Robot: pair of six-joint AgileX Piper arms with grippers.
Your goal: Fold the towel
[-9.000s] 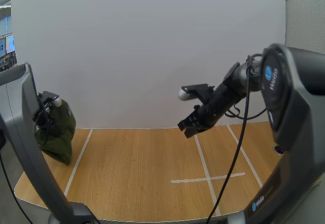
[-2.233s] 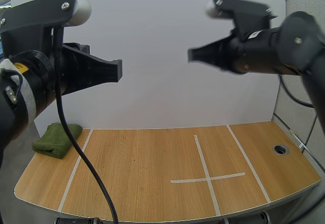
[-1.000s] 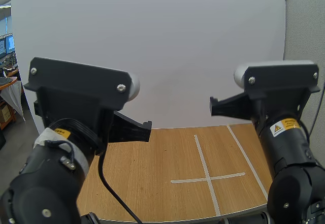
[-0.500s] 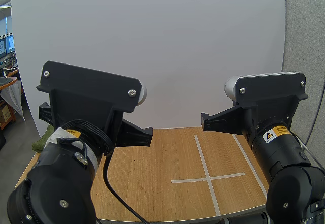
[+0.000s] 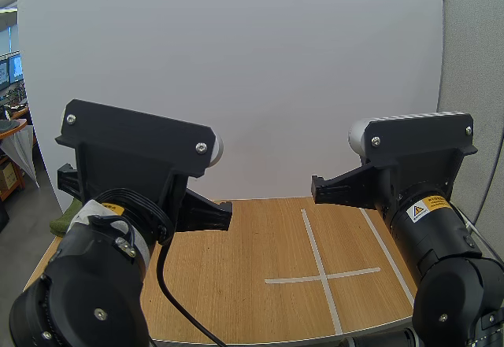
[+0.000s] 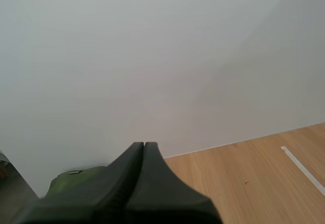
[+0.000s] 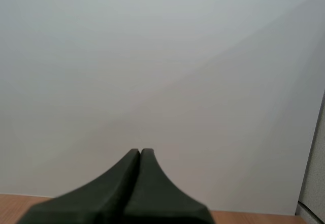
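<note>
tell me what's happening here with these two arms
Nothing is being handled. The left hand and right hand are both shut on nothing, held up above the wooden table. The green towel lies at the table's far left edge, apart from both hands.

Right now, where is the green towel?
In the high view the towel lies at the far left edge of the table, partly hidden behind my left arm.

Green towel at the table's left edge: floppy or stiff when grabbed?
The green towel looks like soft bunched cloth, so it would probably sag and unfold if lifted by one corner. Likely light; a push should slide or crumple it on the smooth wooden table.
</note>
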